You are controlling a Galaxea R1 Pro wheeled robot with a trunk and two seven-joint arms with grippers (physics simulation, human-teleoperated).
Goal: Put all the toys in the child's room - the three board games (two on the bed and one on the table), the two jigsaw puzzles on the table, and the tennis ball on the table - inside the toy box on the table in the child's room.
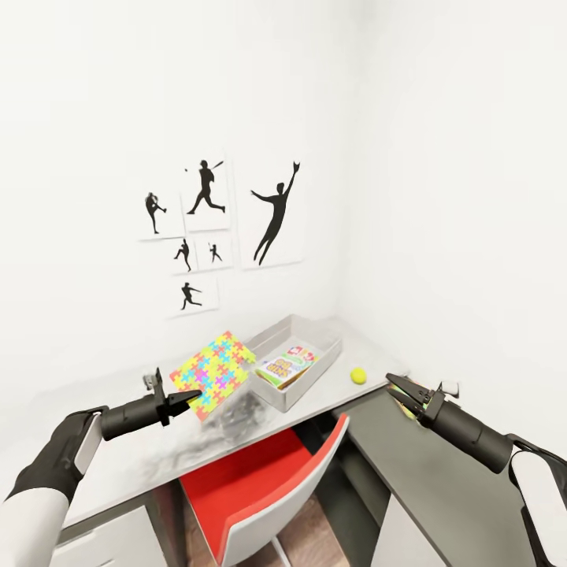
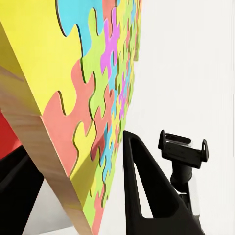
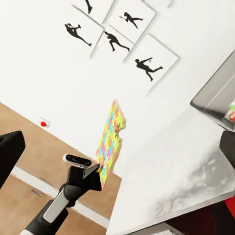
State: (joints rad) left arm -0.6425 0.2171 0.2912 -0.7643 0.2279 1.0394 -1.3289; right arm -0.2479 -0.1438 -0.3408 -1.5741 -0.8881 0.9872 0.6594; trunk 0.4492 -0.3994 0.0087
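While left tool point(image 1: 183, 400) grips jigsaw puzzle point(image 1: 213, 373), toy box point(image 1: 313, 379) holds board games point(image 1: 285, 365), right tool point(image 1: 398, 386) empty.

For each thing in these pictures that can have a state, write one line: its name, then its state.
jigsaw puzzle: lifted and tilted, held by the left pincer, outside the toy box.
toy box: on the table, no lid, printed game boxes inside.
tennis ball: resting on the table, outside the toy box.
right pincer: open, holding nothing.
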